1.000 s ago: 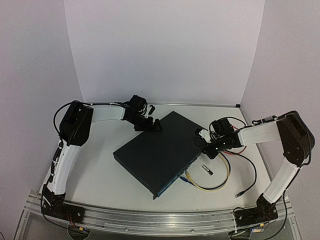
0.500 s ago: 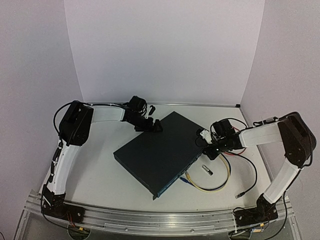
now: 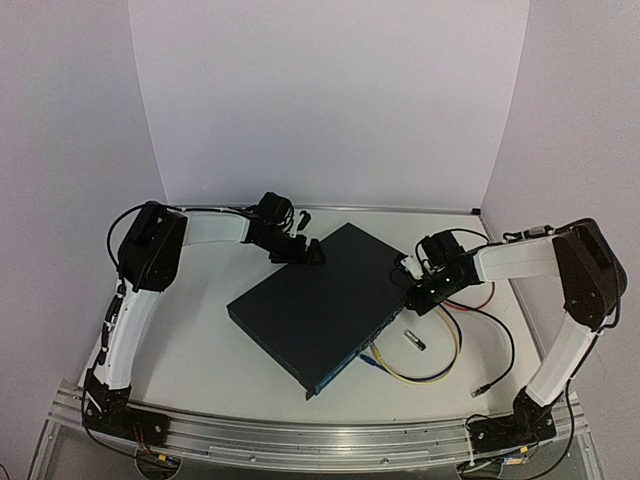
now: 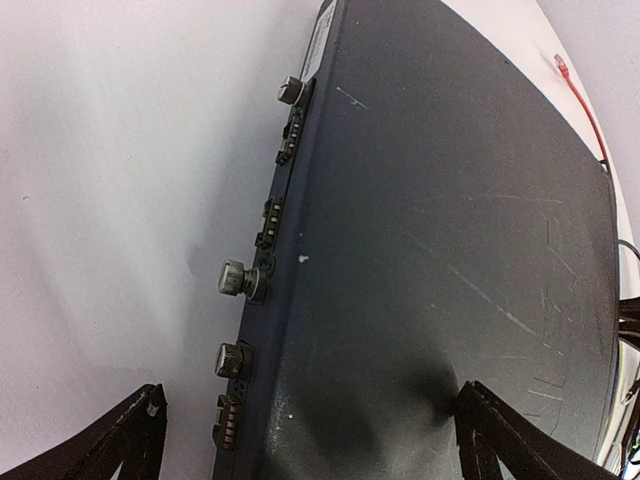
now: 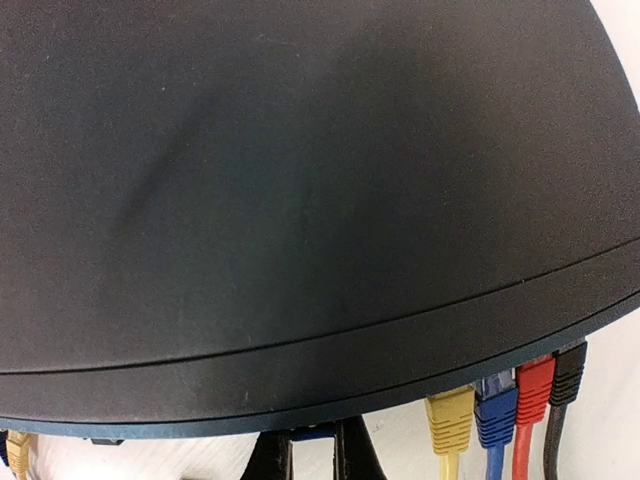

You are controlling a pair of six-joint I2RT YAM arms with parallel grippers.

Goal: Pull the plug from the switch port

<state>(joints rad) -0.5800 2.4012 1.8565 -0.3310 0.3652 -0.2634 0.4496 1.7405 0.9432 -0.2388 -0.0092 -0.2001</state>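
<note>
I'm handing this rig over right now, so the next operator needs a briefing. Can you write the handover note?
Left gripper: open, at the far corner of the switch.
Right gripper: at the switch's plug side, fingers nearly together; whether they hold anything cannot be told.
Yellow plug, blue plug, red plug and black plug sit side by side, plugged into the switch.
Done: arms in position; no plug visibly pulled.
Left: probably grip one plug and draw it straight out while the left gripper steadies the switch.
</note>
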